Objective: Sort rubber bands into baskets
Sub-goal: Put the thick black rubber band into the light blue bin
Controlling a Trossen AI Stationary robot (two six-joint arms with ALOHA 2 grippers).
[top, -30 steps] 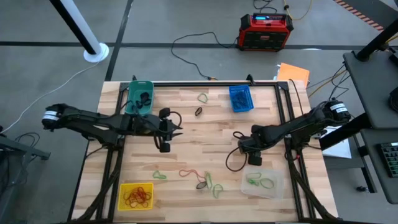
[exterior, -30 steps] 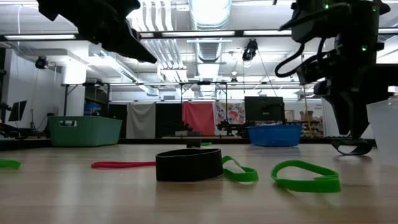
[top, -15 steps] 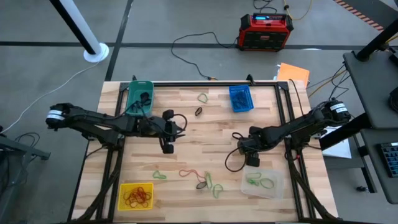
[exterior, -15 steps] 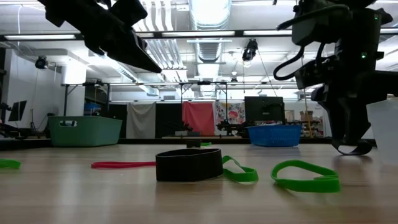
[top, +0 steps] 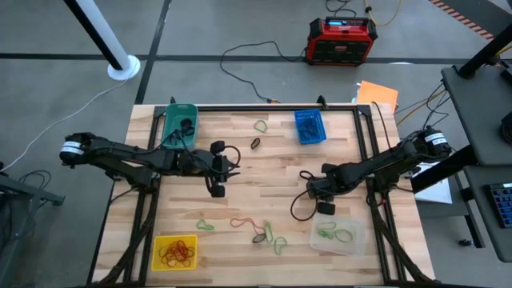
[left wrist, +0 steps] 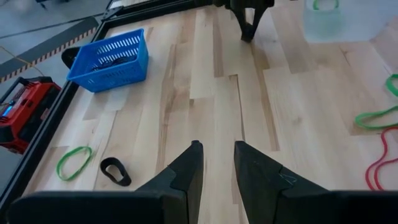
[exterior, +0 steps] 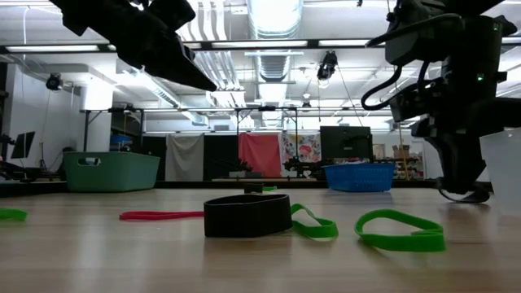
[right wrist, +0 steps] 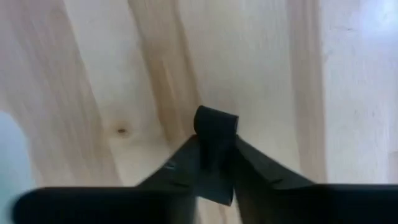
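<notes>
Rubber bands lie scattered over my wooden surface (top: 264, 188), most of them along the near edge: a green band (exterior: 400, 229) at the front, a wide black band (exterior: 247, 215) beside it with another green loop (exterior: 313, 224) touching its side, and a red band (exterior: 161, 215) flat on the boards further left.

My right gripper (right wrist: 214, 155) sits low over the surface right next to the clear basket (top: 340, 235), and in its wrist view I see both fingers pressed together on a small black band (right wrist: 216, 127), which sticks up between the tips. The clear basket already holds a few green bands (top: 336, 234).

My left gripper (left wrist: 216, 163) hangs above the middle-left of the surface with its fingers a little apart and nothing between them. Ahead of it in the wrist view I see the blue basket (left wrist: 110, 60) with something dark inside, and nearer to it a green loop (left wrist: 74, 161) and a black loop (left wrist: 115, 171) lying just beside each other on the boards.

From above, the teal basket (top: 179, 125) stands at the far left corner with a dark band in it, the blue one at the far right, and the yellow basket (top: 174, 252) at the near left corner, full of red bands (top: 176, 252).
</notes>
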